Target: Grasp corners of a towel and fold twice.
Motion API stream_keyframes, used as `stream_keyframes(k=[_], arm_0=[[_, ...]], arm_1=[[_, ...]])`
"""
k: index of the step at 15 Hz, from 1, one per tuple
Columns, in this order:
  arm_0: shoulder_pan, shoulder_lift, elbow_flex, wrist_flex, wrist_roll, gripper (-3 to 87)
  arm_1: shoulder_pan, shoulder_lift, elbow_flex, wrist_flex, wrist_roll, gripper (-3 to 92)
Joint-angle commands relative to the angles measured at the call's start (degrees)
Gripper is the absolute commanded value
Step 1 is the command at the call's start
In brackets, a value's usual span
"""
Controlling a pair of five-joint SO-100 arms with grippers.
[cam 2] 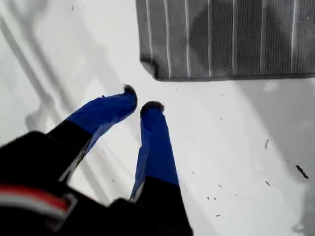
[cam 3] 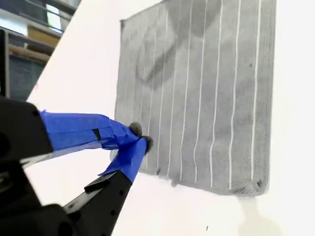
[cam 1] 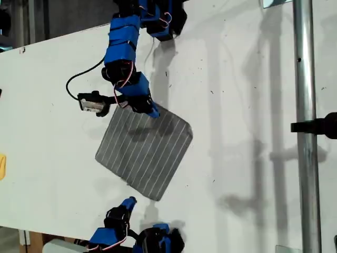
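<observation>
The grey towel point(cam 1: 145, 154) with fine white stripes lies flat on the white table, set as a diamond in the exterior view. My second gripper point(cam 3: 141, 136), on the arm at the exterior view's top, is slightly open with its tips hovering above the towel point(cam 3: 206, 93) near its top corner point(cam 1: 158, 108). No cloth is pinched between them. My first gripper point(cam 2: 141, 99), on the arm at the exterior view's bottom point(cam 1: 129, 202), hovers over bare table a short way from the towel's nearest corner point(cam 2: 150, 66). Its tips are a sliver apart and hold nothing.
A black cable and a small camera module point(cam 1: 93, 101) hang off the second arm beside the towel. A metal pole point(cam 1: 305, 126) with a black clamp runs down the exterior view's right. A yellow object point(cam 1: 2, 166) sits at that view's left edge.
</observation>
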Motion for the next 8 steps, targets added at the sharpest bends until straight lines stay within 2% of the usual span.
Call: stream_keyframes(k=[1, 5, 8], arm_0=[[-1.6, -0.9, -1.4, 0.2, 0.5, -2.7], [-3.5, -1.8, 1.0, 0.1, 0.7, -2.7], [-4.4, -1.8, 2.5, 0.0, 0.4, -2.7]], arm_1=[[-2.1, -5.4, -9.4, 3.7, 0.9, 26.0], [-3.6, -10.5, -12.0, 4.0, 1.5, 29.1], [-4.4, -18.3, -13.4, 0.3, 1.8, 28.9]])
